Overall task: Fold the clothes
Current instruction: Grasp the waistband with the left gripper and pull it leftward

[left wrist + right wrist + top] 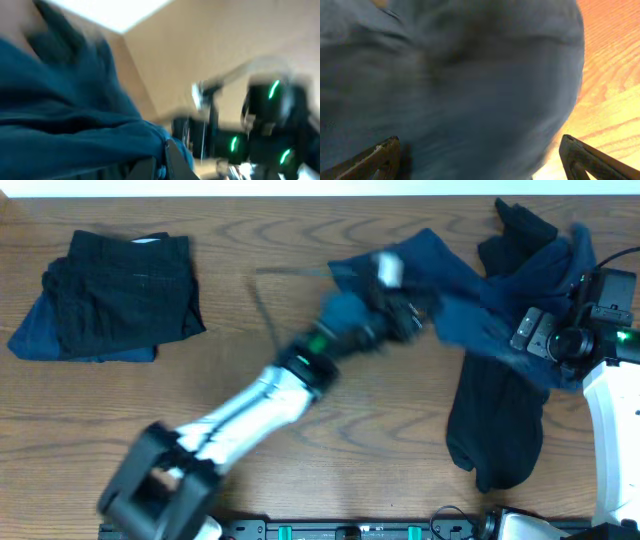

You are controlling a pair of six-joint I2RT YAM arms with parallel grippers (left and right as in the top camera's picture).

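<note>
The dark blue denim shorts [450, 275] hang stretched across the back right of the table. My left gripper [400, 305] is shut on their edge and blurred with motion; in the left wrist view the blue cloth [75, 130] is pinched between the fingers [162, 160]. My right gripper [535, 335] is over the right part of the shorts; in the right wrist view its fingers [480, 155] stand wide open with blue cloth [460, 80] between and above them.
A folded stack of black and navy garments [115, 295] lies at the back left. A black garment [500, 420] lies under the shorts at the right, and another dark piece [525, 225] at the back right edge.
</note>
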